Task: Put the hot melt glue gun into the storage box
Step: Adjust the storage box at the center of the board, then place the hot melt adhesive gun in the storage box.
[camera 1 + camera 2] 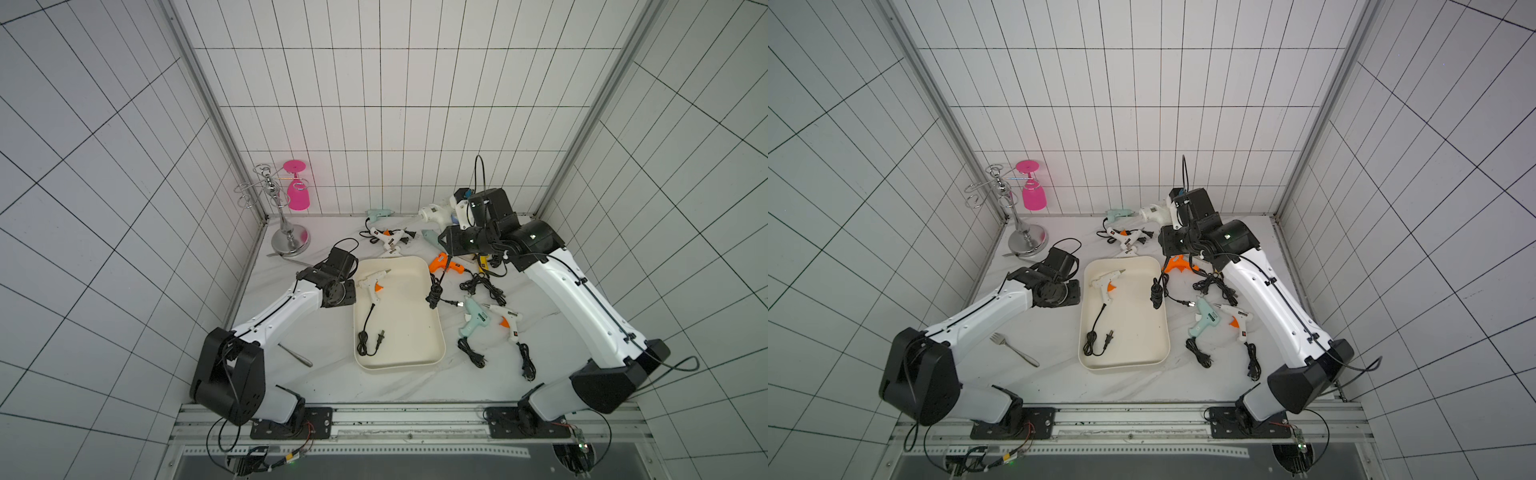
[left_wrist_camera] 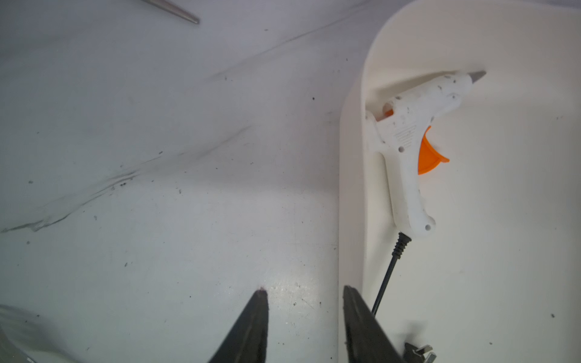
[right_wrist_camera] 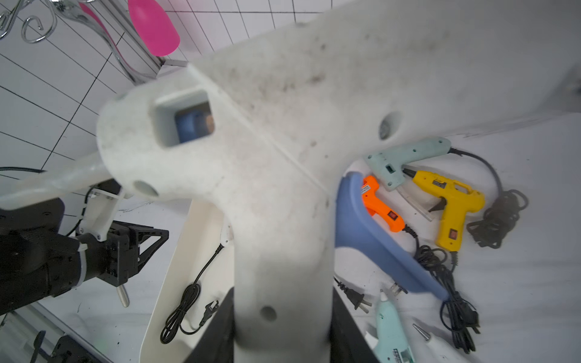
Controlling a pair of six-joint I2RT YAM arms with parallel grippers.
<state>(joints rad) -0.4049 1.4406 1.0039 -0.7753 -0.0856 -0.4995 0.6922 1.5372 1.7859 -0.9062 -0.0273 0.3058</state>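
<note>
One small white glue gun (image 1: 370,284) with an orange trigger lay inside the storage box (image 1: 407,332), close to its far left corner. Its black cord and plug were also on the box floor. In both top views the box stood in the middle of the table (image 1: 316,374), with its long side going away from the robot.

The left gripper (image 2: 301,289) was low, just beside the left wall of the box and outside it. Its two fingers stood apart and nothing was between them, only the bare table under them.

The right gripper (image 3: 283,301) was raised over the far right part of the table. It was closed on the handle of a large white glue gun (image 1: 436,212) with a blue trigger, and the nozzle pointed to the left. This gun was in the air, beyond the far right corner of the box and not over it.

A black cord bundle (image 1: 434,293) showed at the right wall of the box; I could not tell if it touched the wall.

Several more glue guns lay on the table right of the box, among them an orange gun (image 1: 446,266), a yellow gun (image 3: 449,201) and a mint gun (image 1: 473,322). A fork (image 1: 1015,349) lay left of the box.
</note>
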